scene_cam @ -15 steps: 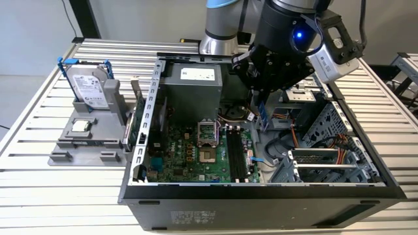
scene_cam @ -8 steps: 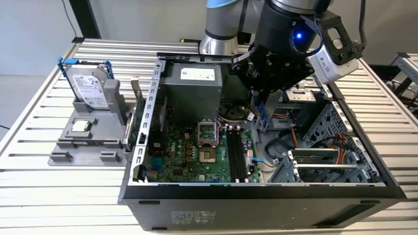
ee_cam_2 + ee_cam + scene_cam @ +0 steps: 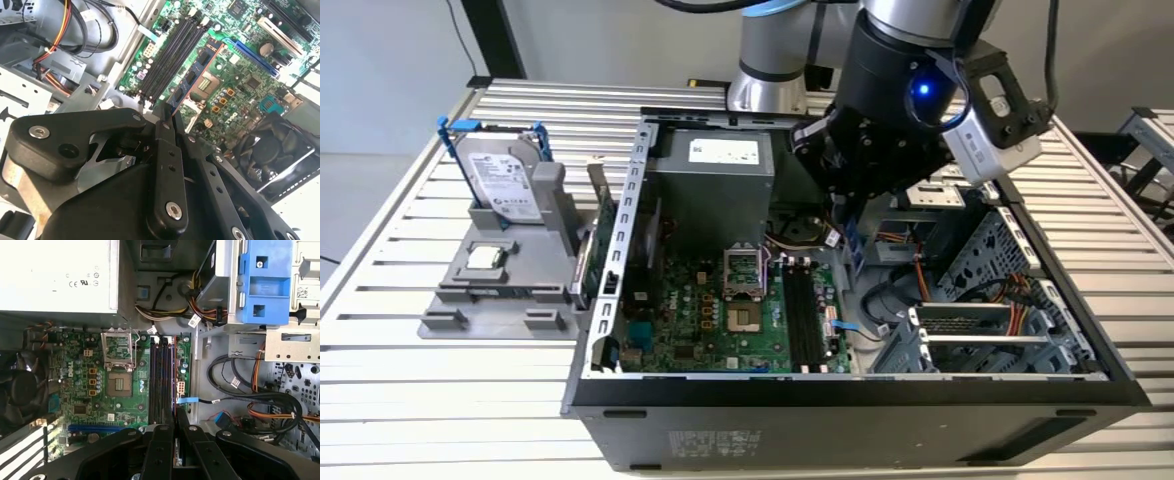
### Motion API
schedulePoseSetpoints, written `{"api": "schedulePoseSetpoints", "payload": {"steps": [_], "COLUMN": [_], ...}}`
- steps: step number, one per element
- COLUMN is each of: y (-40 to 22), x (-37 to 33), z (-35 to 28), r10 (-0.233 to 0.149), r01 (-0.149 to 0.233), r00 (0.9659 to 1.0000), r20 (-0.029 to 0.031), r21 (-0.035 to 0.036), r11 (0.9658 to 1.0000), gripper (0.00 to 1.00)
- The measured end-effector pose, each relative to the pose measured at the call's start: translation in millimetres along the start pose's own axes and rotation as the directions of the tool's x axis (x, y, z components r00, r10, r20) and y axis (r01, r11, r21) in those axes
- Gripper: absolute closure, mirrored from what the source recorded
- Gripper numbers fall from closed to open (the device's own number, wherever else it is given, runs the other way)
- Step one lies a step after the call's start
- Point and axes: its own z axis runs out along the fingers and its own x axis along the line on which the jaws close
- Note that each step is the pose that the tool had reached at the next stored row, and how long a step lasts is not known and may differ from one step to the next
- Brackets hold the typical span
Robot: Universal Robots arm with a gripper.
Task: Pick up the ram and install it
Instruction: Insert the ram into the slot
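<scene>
The ram (image 3: 197,75) is a long, thin stick with a dark face. It carries three black chips in a row that can be counted and a coppery long edge. The black fingers (image 3: 167,165) are clamped on one end of it, and the rest sticks out past their tips over the motherboard (image 3: 707,320). In the first wrist view the fingers (image 3: 160,450) show the stick edge-on, running almost parallel to the four long black slots (image 3: 160,380).

In the exterior view the arm (image 3: 894,90) hangs at the upper middle of the frame, above the back of the open computer case (image 3: 854,395). It is high over the slots (image 3: 803,315), which lie low in the middle. Toward the exterior view's left of the slots sits one square processor socket (image 3: 119,382). Toward its right a metal wall and a tangle of cables (image 3: 270,410) stand just beside the slots, so that side is tight. One grey power supply (image 3: 714,175) and one fan (image 3: 22,390) edge the board.

On the table (image 3: 400,400), at the exterior view's left, a grey stand (image 3: 494,300) holds one hard drive (image 3: 500,175) upright and one small square chip (image 3: 486,257).
</scene>
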Motion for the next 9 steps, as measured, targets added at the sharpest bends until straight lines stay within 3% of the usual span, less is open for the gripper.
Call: {"api": "schedulePoseSetpoints", "payload": {"steps": [9], "y": [-0.6], "x": [0.1], "z": [16.3], "r10": [0.007], "r01": [-0.007], "r00": [1.0000], "r20": [0.0030], "r21": [0.0003], "r11": [1.0000], "gripper": [1.00]}}
